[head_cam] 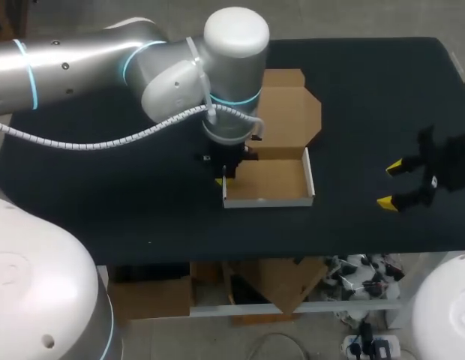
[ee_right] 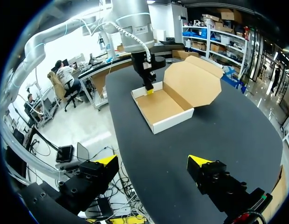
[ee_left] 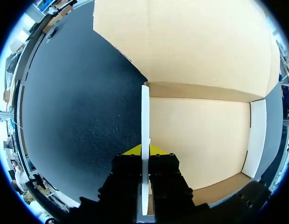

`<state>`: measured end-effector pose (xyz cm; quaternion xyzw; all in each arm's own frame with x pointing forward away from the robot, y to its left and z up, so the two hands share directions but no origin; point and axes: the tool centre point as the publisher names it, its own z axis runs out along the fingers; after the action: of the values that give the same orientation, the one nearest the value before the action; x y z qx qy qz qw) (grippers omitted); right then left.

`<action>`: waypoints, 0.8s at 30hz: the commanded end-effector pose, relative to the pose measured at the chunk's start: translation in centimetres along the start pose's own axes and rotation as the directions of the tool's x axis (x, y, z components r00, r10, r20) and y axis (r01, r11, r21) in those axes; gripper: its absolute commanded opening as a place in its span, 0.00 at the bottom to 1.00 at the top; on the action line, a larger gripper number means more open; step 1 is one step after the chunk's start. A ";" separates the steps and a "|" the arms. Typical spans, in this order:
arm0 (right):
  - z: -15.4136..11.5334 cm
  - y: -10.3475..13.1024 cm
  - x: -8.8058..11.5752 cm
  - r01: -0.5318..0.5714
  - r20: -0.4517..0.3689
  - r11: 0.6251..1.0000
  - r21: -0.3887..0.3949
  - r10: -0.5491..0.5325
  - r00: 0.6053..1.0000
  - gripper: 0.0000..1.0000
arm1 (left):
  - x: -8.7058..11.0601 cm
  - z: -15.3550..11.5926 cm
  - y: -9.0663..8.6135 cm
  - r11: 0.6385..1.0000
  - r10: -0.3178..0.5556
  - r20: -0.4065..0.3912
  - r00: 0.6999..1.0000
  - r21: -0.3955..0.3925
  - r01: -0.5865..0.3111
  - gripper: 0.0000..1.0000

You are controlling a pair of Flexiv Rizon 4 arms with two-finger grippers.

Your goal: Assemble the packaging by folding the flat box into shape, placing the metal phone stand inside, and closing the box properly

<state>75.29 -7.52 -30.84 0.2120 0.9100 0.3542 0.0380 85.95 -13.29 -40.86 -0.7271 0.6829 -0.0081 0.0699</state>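
The brown cardboard box [head_cam: 268, 180] stands mid-table as a shallow open tray with white outer walls. Its lid [head_cam: 289, 112] stands open and tilted up behind it. My left gripper [head_cam: 221, 178] is at the tray's left side, shut on the upright left wall [ee_left: 145, 116], one finger inside and one outside. In the left wrist view the tray's floor [ee_left: 196, 135] is bare. My right gripper [head_cam: 390, 184] hangs open and holds nothing, well to the right of the box [ee_right: 163, 105], near the table's front right. No metal phone stand shows in any view.
The black tabletop [head_cam: 127, 195] has its front edge a short way in front of the tray. The left arm's white cable [head_cam: 105, 141] drapes above the table to the left of the box.
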 end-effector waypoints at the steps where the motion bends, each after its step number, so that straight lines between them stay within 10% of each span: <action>1: 0.0 -0.1 0.1 0.002 0.000 1.000 -0.003 -0.002 1.000 1.00 | 0.4 0.0 -0.2 1.000 -0.006 0.062 0.998 0.004 0.006 0.00; 24: 0.4 0.0 0.3 -0.002 -0.007 1.000 0.011 0.002 1.000 1.00 | -0.9 1.4 -0.6 0.995 -0.085 0.239 0.967 0.080 0.067 0.00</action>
<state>75.18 -7.16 -30.99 0.2119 0.9121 0.3495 0.0327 86.46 -12.10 -41.37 -0.7462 0.6463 0.0312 0.1568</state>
